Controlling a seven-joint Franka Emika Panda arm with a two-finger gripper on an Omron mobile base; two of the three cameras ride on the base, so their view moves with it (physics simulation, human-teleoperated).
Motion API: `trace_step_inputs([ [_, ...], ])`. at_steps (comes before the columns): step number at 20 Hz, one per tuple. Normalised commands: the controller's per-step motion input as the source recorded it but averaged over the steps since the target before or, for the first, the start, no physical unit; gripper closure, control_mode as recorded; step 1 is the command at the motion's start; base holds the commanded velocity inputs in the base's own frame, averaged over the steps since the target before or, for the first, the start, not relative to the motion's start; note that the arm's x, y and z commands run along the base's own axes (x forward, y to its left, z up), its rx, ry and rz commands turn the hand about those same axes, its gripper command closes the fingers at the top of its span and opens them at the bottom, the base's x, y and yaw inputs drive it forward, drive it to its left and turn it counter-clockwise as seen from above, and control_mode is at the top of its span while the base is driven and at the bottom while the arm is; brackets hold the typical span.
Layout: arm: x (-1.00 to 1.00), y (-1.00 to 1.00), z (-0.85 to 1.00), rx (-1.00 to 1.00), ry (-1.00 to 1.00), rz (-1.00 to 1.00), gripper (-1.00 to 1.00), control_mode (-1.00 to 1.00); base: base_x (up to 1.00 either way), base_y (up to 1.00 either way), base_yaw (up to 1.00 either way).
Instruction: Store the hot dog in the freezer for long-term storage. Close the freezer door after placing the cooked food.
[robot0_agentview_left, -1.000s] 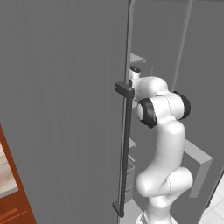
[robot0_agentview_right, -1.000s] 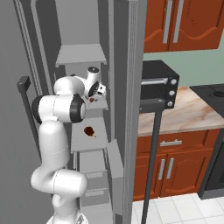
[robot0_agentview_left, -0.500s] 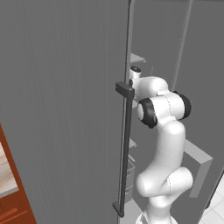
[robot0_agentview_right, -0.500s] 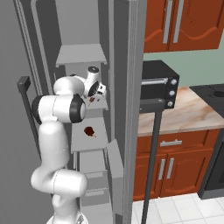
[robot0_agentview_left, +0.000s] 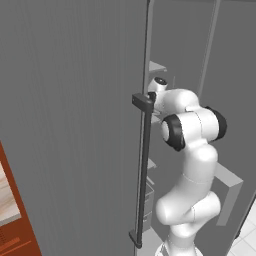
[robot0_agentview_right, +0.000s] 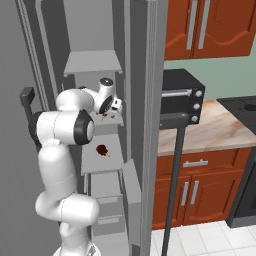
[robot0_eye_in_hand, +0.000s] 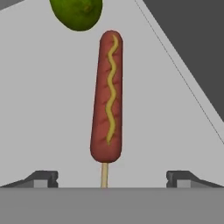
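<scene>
Jaws: in your hand view the two dark fingertips (robot0_eye_in_hand: 41, 178) stood wide apart at the bottom edge, holding nothing; the gripper (robot0_eye_in_hand: 111, 181) sat just short of the stick end of the hot dog.
Hot dog: you saw the hot dog (robot0_eye_in_hand: 107, 98) lying flat on a white freezer shelf (robot0_eye_in_hand: 48, 109), between the line of the fingertips, its pale stick pointing toward the hand and a yellow wavy line of mustard running along its top. No fingertip touched it.
Green fruit: a round green fruit (robot0_eye_in_hand: 77, 13) lay on the same shelf just beyond the sausage's far end, cut off by the top edge of your hand view; whether the two touched, you could not tell.
Arm: from the right base view the white arm (robot0_agentview_right: 62, 150) bent forward and reached into the open freezer (robot0_agentview_right: 95, 150), with the gripper (robot0_agentview_right: 107, 103) at the level of the upper shelf.
Lower shelf: one shelf down, you saw a dark red lumpy food (robot0_agentview_right: 102, 150) sitting alone, well apart from the hand.
Freezer door: in the left base view the freezer door (robot0_agentview_left: 70, 125) stood swung open beside the arm, its long dark bar handle (robot0_agentview_left: 144, 170) running vertically just in front of the arm's elbow.
Beyond: to the right of the refrigerator, a black toaster oven (robot0_agentview_right: 181, 97) stood on a pale surface (robot0_agentview_right: 210, 125) over red-brown cabinets (robot0_agentview_right: 200, 192).
</scene>
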Motion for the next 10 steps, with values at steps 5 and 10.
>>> trace_step_inputs([
  [5, -0.7, -0.02, 0.3, 0.0, 0.0, 0.0, -1.0, -1.0, 0.0, 0.0, 0.0],
  [10, -0.76, 0.0, 0.41, 0.0, 0.0, 0.0, -1.0, -1.0, 0.0, 0.0, 0.0],
])
